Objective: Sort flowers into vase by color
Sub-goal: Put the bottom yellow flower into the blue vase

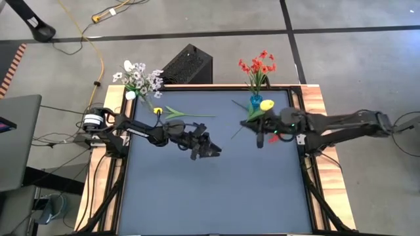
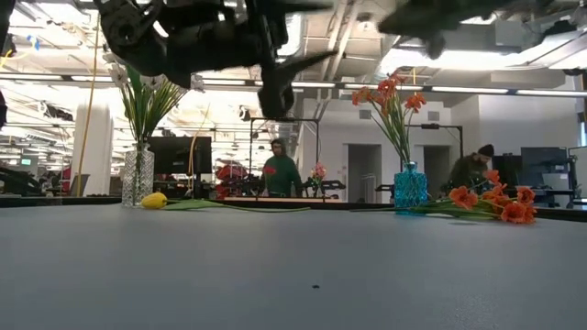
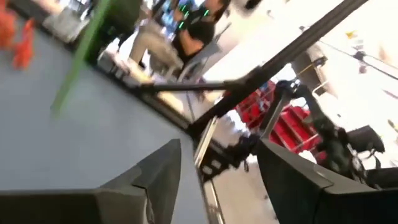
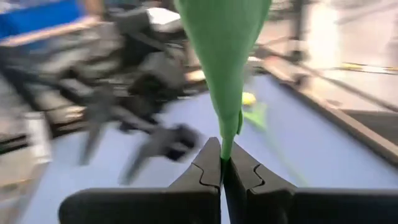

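Observation:
My right gripper (image 1: 258, 128) is shut on a yellow flower (image 1: 266, 105) with a green leafy stem, beside the blue vase (image 1: 256, 101) of red-orange flowers (image 1: 257, 65) at the far edge. My left gripper (image 1: 207, 148) hovers open over mid-table, touching nothing; its fingers (image 3: 163, 171) stand apart. A second yellow flower (image 1: 158, 110) lies flat on the table, its stem (image 1: 193, 116) pointing right. White flowers (image 1: 139, 77) stand in a clear vase (image 2: 138, 176). More red-orange flowers (image 2: 496, 203) lie on the table at right. My right gripper pinches the yellow flower's thin green stem (image 4: 226, 147) between its two fingertips (image 4: 208, 163), just below a broad green leaf (image 4: 224, 43). The stem slants across the fingers, its free end toward the near left. The low view shows no part of this flower on the table.
A black box (image 1: 189, 65) sits behind the far edge between the two vases. The wooden table frame (image 1: 318, 98) borders the dark mat (image 1: 216, 196). Cables trail on the floor at left. People (image 2: 280, 171) show in the room beyond the table.

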You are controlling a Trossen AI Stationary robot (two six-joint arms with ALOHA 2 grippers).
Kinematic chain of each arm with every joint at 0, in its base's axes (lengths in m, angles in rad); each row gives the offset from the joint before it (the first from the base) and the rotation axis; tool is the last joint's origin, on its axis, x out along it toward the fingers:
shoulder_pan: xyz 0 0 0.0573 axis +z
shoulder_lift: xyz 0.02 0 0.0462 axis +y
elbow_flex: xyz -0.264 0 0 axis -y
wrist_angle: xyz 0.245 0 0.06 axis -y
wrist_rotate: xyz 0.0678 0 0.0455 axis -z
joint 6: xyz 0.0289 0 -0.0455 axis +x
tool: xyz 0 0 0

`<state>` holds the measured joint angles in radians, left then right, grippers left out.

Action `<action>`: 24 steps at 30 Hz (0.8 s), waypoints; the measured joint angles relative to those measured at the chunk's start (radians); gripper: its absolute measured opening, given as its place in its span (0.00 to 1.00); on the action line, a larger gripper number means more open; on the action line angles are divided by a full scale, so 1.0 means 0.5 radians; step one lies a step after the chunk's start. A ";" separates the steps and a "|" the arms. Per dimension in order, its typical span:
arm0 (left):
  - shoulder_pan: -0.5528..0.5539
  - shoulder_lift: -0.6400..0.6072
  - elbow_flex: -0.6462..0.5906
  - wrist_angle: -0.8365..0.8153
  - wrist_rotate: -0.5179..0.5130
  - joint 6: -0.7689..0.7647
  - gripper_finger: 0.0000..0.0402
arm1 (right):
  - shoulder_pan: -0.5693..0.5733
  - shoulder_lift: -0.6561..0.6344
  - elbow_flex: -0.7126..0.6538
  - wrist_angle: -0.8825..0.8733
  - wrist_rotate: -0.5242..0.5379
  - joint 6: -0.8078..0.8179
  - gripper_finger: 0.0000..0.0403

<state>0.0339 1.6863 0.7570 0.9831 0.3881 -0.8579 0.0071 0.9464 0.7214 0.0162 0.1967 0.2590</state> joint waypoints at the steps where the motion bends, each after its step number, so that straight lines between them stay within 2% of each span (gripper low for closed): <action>1: 0.014 0.000 -0.001 -0.037 0.038 -0.024 0.50 | -0.029 -0.062 0.000 -0.099 0.071 0.000 0.06; 6: 0.035 -0.001 -0.001 -0.158 0.091 -0.023 0.49 | -0.232 -0.301 0.000 -0.442 0.434 -0.039 0.06; 10: 0.030 -0.001 -0.001 -0.291 -0.007 0.027 0.45 | -0.492 -0.416 0.000 -0.485 0.484 -0.181 0.06; 16: -0.013 -0.043 0.005 -0.554 -0.183 0.113 0.40 | -0.934 -0.420 0.000 -0.531 0.320 -0.224 0.06; 20: -0.058 -0.149 0.090 -0.983 -0.369 0.302 0.36 | -1.156 -0.361 0.000 -0.548 0.115 -0.272 0.06; 24: -0.096 -0.280 0.162 -1.292 -0.540 0.503 0.32 | -1.291 -0.323 0.000 -0.526 0.018 -0.300 0.06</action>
<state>-0.0139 1.5464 0.8379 0.3370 0.1182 -0.6064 -0.6382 0.7851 0.7216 -0.2466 0.2054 0.1091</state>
